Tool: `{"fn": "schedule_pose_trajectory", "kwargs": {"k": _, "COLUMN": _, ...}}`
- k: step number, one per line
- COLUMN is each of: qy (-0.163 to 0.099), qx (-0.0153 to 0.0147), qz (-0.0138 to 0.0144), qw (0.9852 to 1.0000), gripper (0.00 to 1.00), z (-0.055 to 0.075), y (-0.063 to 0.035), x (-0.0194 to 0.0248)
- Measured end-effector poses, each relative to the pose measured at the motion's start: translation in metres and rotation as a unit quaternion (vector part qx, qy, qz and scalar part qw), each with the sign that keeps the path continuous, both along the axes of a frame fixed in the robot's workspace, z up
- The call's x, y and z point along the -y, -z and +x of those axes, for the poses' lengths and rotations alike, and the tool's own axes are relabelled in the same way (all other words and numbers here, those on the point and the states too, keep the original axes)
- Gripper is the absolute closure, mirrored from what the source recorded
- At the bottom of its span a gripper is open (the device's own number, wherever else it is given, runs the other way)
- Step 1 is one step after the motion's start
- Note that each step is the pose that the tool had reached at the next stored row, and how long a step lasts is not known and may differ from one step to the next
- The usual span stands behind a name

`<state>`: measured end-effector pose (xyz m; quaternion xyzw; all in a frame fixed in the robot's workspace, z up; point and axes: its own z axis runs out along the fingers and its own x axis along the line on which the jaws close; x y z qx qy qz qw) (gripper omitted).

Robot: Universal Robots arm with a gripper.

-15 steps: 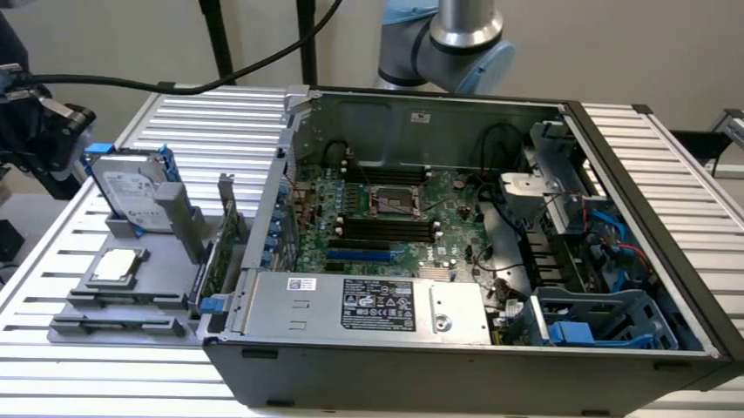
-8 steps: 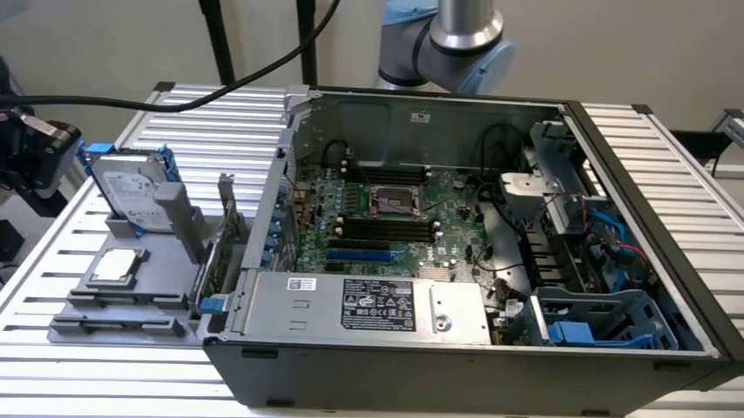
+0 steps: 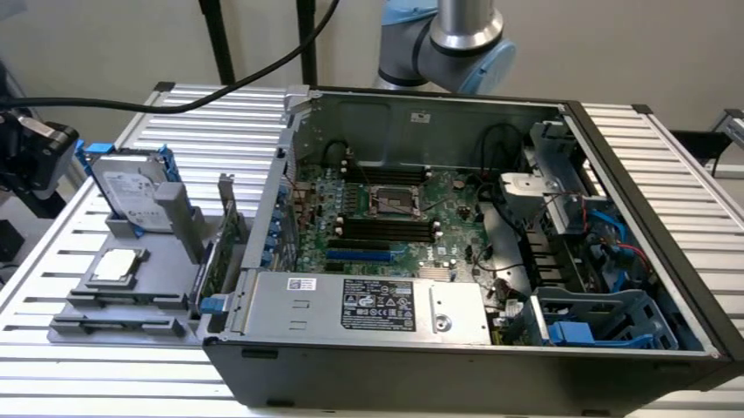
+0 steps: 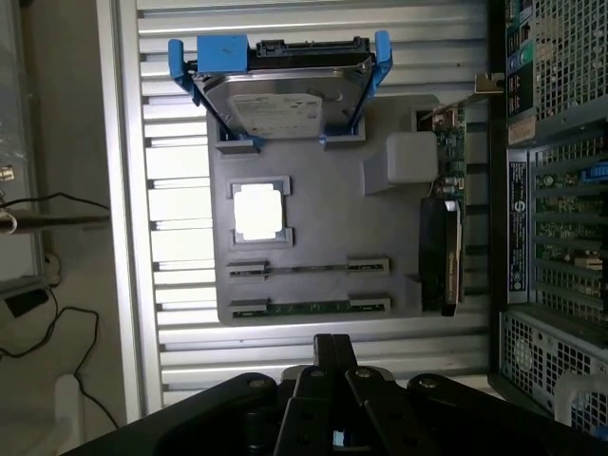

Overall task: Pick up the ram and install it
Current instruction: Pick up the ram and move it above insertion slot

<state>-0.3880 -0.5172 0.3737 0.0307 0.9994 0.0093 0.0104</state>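
Since the ram (image 4: 309,306) stands edgewise in the gray holder (image 4: 323,237) — presumably for pinching from above — the end effector (image 4: 334,347) hovers nearby, closed and empty.

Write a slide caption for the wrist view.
Shut gripper hovers near the gray parts tray, closest to the ram held on it; a hard drive sits in a blue bracket.
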Motion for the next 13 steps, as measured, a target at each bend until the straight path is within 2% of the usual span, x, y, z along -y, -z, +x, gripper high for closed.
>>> {"fn": "schedule_pose_trajectory", "kwargs": {"k": 11, "qy": 0.000, "qx": 0.0000, "qz": 0.0003, "qw": 1.0000, "gripper": 0.89, "z": 0.0000, "y": 0.0001, "x": 0.0000}}
{"fn": "schedule_pose_trajectory", "kwargs": {"k": 13, "qy": -0.013, "qx": 0.0001, "qz": 0.0004, "qw": 0.9999, "gripper": 0.89, "z": -0.0001, "y": 0.0009, "x": 0.0000}}
